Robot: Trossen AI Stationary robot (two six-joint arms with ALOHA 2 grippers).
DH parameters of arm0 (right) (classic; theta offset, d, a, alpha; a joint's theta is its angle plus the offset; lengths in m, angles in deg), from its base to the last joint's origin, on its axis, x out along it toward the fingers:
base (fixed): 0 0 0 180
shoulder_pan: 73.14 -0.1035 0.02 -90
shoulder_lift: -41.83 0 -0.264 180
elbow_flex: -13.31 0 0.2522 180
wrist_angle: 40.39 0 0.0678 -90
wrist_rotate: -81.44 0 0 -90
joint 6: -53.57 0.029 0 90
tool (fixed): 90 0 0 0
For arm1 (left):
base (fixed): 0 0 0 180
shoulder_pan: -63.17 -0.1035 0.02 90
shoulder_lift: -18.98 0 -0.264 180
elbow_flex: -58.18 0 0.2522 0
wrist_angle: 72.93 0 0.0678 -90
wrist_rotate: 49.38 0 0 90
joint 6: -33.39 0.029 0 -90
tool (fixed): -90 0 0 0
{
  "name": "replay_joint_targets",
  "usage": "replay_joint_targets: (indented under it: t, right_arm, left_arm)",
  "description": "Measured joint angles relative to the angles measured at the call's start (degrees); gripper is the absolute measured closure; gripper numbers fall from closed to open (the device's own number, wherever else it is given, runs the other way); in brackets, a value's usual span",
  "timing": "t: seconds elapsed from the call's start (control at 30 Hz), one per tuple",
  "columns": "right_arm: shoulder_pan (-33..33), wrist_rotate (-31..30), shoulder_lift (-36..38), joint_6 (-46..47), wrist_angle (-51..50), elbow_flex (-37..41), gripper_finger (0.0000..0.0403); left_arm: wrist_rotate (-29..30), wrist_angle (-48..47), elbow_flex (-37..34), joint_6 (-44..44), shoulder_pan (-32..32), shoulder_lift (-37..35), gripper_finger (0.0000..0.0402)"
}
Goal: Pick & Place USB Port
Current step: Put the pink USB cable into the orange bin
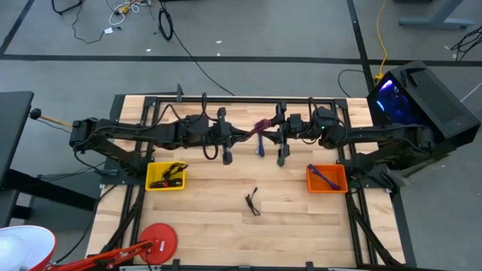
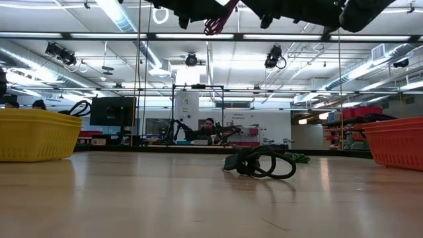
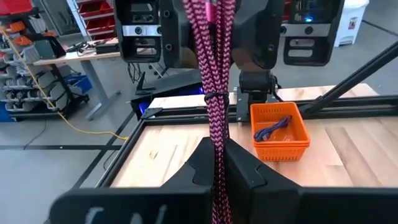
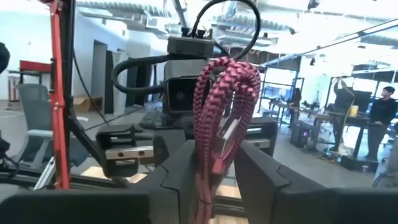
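Note:
A pink braided cable (image 1: 256,129), bundled in several strands, is stretched in the air between my two grippers over the far middle of the table. My left gripper (image 3: 217,163) is shut on one end of the bundle. My right gripper (image 4: 214,167) is part open around the looped other end (image 4: 225,81). In the low view only a loop of the cable (image 2: 215,21) shows at the top. A black cable (image 1: 252,202) lies coiled on the table's middle. The yellow basket (image 1: 154,183) holds a black cable; the orange basket (image 1: 340,184) holds a purple one. My left gripper pinches the bundled strands (image 3: 217,140) between its two fingers, level, from the table's left, with the fingers lying along the cable. The bundle is lifted clear. My right gripper has the bundle just below its loop (image 4: 211,146) between its two fingers, level, from the table's right. The loop stands up past the fingers.
A red disc-shaped object (image 1: 158,242) lies at the near left corner. A black frame (image 1: 226,99) runs round the table's edges. A dark case with a blue light (image 1: 418,94) stands off the far right corner. Bare wood lies between the two baskets around the black cable.

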State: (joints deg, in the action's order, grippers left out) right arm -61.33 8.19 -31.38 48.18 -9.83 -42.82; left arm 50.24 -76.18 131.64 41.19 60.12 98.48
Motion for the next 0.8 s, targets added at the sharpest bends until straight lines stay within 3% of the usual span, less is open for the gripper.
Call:
replay_joint_targets:
  t: [0.3, 0.47, 0.8]
  right_arm:
    - [-0.41, -2.54, 0.0, -2.12, -0.43, -0.09, 0.03]
    - [-0.45, -4.09, 0.0, -2.61, -0.55, -0.09, 0.0383]
    - [-0.43, -5.38, 0.0, -2.46, -1.31, -0.11, 0.0389]
  left_arm:
    - [0.45, 3.42, 0.0, 1.85, -0.04, 0.06, 0.0385]
    - [0.63, 3.37, 0.0, 1.7, -0.04, 0.06, 0.0385]
    - [0.62, 3.16, 0.0, -0.47, -0.04, 0.09, 0.0368]
